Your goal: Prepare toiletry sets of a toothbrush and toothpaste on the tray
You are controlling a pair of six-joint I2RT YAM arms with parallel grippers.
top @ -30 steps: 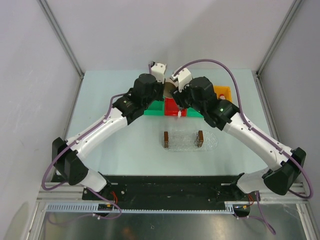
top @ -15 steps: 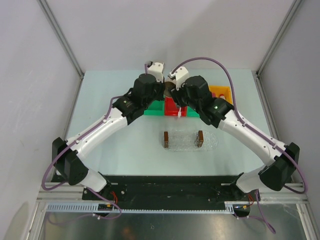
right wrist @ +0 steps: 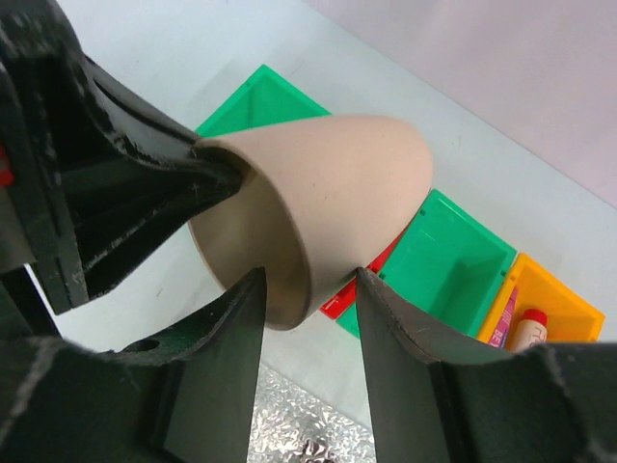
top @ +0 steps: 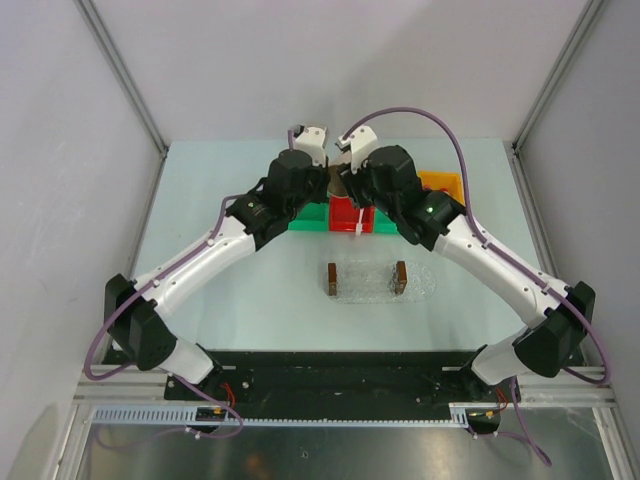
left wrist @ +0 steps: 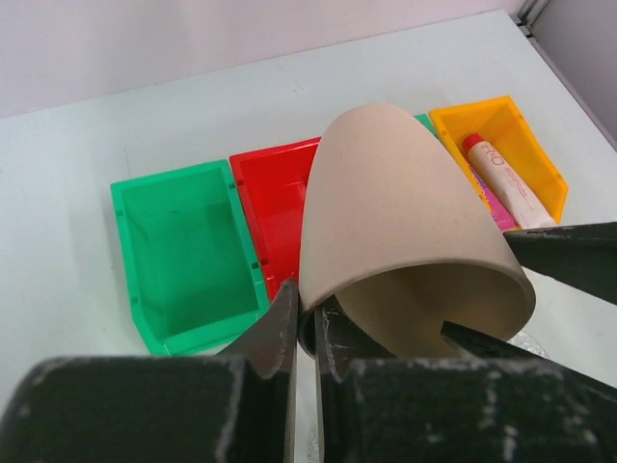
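My left gripper (left wrist: 307, 313) is shut on the rim of a beige cup (left wrist: 395, 222), holding it tilted on its side above the coloured bins. The right gripper (right wrist: 308, 280) is open and straddles the opposite part of the cup's rim (right wrist: 318, 212), one finger inside and one outside. A magenta-pink toothpaste (left wrist: 494, 204) lies in the yellow bin (left wrist: 501, 140) beside a pale tube with a red cap (left wrist: 506, 178). Nearer the arm bases sits the clear tray (top: 365, 287) with brown end handles, nothing in it. A white toothbrush sticks out over the front edge of the red bin.
A green bin (left wrist: 188, 256) and a red bin (left wrist: 275, 207) stand side by side under the cup, with a second green bin (right wrist: 453, 256) between the red and yellow ones. Both wrists crowd together above the bins at the table's far side.
The right wrist has edged slightly left and farther back, its open fingers narrowing around the cup's rim. The left arm has hardly moved and keeps its hold.
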